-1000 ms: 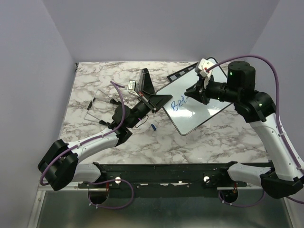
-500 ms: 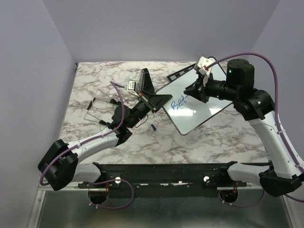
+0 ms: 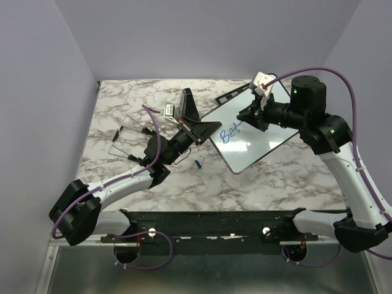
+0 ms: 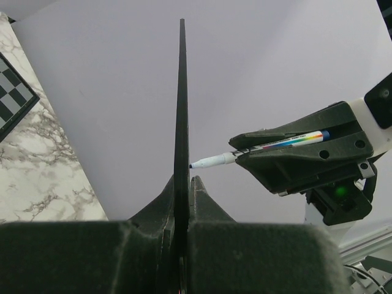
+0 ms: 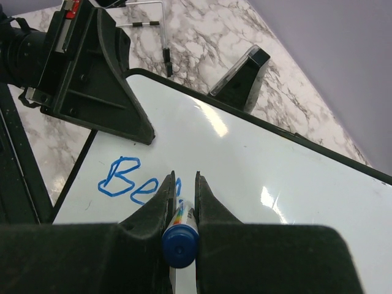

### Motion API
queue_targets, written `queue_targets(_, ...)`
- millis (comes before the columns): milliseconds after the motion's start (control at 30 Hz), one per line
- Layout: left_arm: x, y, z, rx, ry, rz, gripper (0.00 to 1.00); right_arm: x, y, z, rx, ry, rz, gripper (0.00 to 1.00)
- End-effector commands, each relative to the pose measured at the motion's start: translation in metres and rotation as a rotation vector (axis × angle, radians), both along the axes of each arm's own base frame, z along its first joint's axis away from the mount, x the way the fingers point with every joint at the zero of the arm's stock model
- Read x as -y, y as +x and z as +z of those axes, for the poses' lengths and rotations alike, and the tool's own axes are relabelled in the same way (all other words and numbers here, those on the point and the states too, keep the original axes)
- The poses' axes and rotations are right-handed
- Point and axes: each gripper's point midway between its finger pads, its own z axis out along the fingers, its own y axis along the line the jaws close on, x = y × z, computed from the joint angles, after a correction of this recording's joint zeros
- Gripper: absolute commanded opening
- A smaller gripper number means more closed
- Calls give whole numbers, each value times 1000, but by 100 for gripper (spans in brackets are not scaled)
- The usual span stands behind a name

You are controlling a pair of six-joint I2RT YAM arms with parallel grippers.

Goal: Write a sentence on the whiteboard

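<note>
holding whiteboard (image 3: 263,138) up above marble table (image 3: 122,110), right of centre, by near-left rim in closed left gripper (image 3: 207,127). clamping marker (image 5: 179,236) tight in right gripper (image 3: 252,116), tip at glossy face. only opening letters of sentence (image 5: 131,182) down (blue ink). probably light, stiff, slippery on top; grip thin black rim, press gently to avoid sliding.
</note>
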Motion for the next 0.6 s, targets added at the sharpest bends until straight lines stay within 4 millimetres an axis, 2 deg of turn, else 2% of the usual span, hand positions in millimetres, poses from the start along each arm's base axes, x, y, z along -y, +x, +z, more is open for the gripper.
queue_targets(0,-16,-19,58,117,-181,-34,0,10,16,1,26,-21,-82,1)
queue_targets(100,-16,-19,57,116,-178,-33,0,11,20,3,34,-24,-96,1)
queue_targets(367,-16,-17,56,110,-172,-28,0,-5,3,19,24,39,24,1)
queue_targets(567,-16,-17,56,111,-172,-29,0,-10,9,17,13,46,26,1)
